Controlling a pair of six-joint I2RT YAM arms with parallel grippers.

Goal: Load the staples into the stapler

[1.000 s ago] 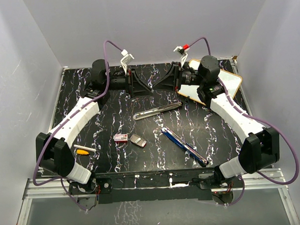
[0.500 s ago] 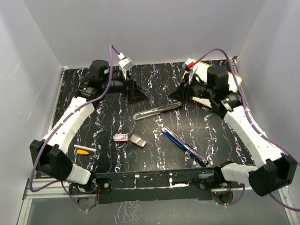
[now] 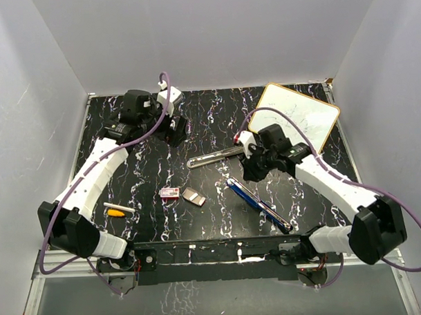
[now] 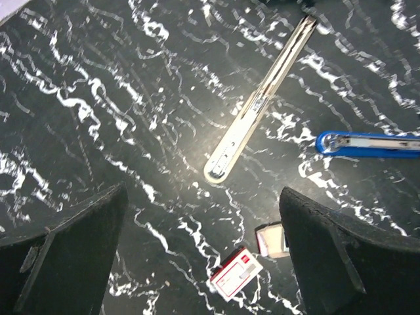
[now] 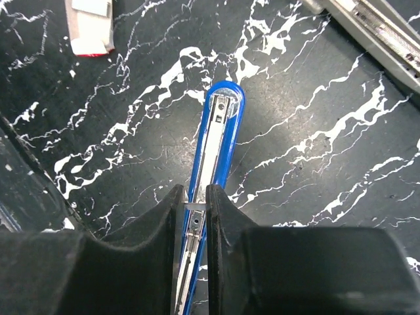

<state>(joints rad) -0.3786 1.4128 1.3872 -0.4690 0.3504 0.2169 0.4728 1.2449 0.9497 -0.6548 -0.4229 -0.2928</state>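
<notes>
Nearest the viewer, both arms rise from bases at the table's (image 3: 149, 175) front edge. The left arm's elbow sits low at the near left and its white forearm stretches to the far left, with the wrist turned toward the centre. The right arm's elbow juts out at the near right, and its forearm slants back toward the middle.

An orange-and-white pen (image 3: 115, 211) lies near the left. Beside it toward the centre sit the small red staple box (image 3: 169, 193) with a white label and, just to its right, its tan-grey inner tray (image 3: 194, 197) — apart from both grippers.

The blue stapler (image 5: 220, 134) lies open on the black, white-veined marble surface. Its long axis runs diagonally from near right to far left, with the rounded end at far left. The right gripper (image 5: 195, 191) hangs over its bare metal channel with its fingers closed to a slit. A pale sliver spans the tips — too small to identify.

Farther back lies a slim silver metal rail (image 4: 252, 111). The left gripper (image 4: 203, 191) hovers with its fingers spread wide, holding nothing. A white board (image 3: 299, 116) rests at far right.
</notes>
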